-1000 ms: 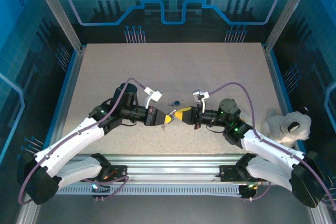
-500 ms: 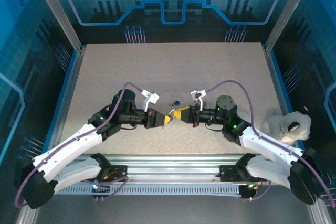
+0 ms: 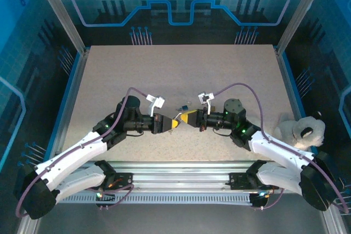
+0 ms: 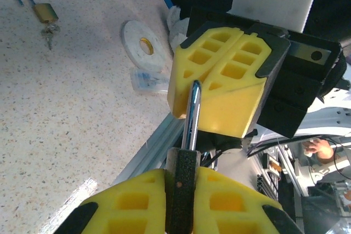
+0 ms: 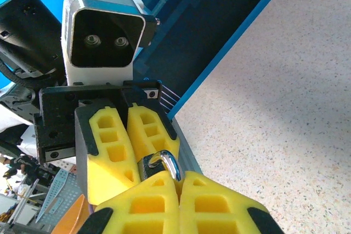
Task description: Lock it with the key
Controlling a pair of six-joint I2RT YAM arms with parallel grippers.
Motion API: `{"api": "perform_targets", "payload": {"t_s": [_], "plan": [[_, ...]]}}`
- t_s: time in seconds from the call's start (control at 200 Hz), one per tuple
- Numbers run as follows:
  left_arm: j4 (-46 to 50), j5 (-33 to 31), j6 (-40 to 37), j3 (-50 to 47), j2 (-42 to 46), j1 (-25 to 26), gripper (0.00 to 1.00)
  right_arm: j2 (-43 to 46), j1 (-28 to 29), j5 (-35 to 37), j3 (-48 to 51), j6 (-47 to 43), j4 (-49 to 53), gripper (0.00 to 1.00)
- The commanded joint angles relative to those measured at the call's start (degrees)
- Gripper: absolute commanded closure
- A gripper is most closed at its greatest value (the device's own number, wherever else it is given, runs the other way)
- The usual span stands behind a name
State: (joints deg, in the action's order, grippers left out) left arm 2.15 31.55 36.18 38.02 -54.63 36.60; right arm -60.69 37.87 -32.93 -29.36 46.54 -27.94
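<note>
A dark-bodied padlock [image 3: 179,120] hangs in the air between both grippers, high above the table's near middle. My left gripper [image 4: 182,171] is shut on its black body [image 4: 182,190]. The chrome shackle [image 4: 192,110] runs from the body up into the yellow fingers [image 4: 233,89] of the right gripper. My right gripper [image 5: 178,176] is shut on that shackle [image 5: 170,163], whose bend shows above its tips. Behind it, the lock body [image 5: 145,166] sits in the left gripper's fingers [image 5: 112,152]. A small brass padlock [image 4: 45,11] with keys [image 4: 48,30] lies on the table.
A white tape roll [image 4: 140,45] and a clear plastic piece [image 4: 147,80] lie near the table's edge. A plush toy [image 3: 299,131] sits off the table's right side. The aluminium rail [image 3: 175,168] runs along the near edge.
Both arms have stayed almost in place, keeping the padlock gripped between them. Neither grip has changed.
</note>
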Motion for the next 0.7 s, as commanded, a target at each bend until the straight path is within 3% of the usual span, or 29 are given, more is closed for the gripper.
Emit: {"api": "perform_targets", "payload": {"t_s": [0.0, 0.37, 0.696], "plan": [[-7.4, -6.2, 2.3, 0.0, 1.2, -0.9, 1.0, -0.4, 2.8, -3.6, -1.3, -0.7, 0.0, 1.0], [-12.1, -10.8, 2.1, -3.7, 3.7, -0.8, 1.0, -1.6, 5.2, -2.9, -1.5, 0.4, 0.4, 1.0], [-20.8, -8.5, 5.6, -5.5, 4.3, -0.8, 1.0, -3.8, 6.3, -3.2, -0.7, 0.3, -3.8, 1.0]]}}
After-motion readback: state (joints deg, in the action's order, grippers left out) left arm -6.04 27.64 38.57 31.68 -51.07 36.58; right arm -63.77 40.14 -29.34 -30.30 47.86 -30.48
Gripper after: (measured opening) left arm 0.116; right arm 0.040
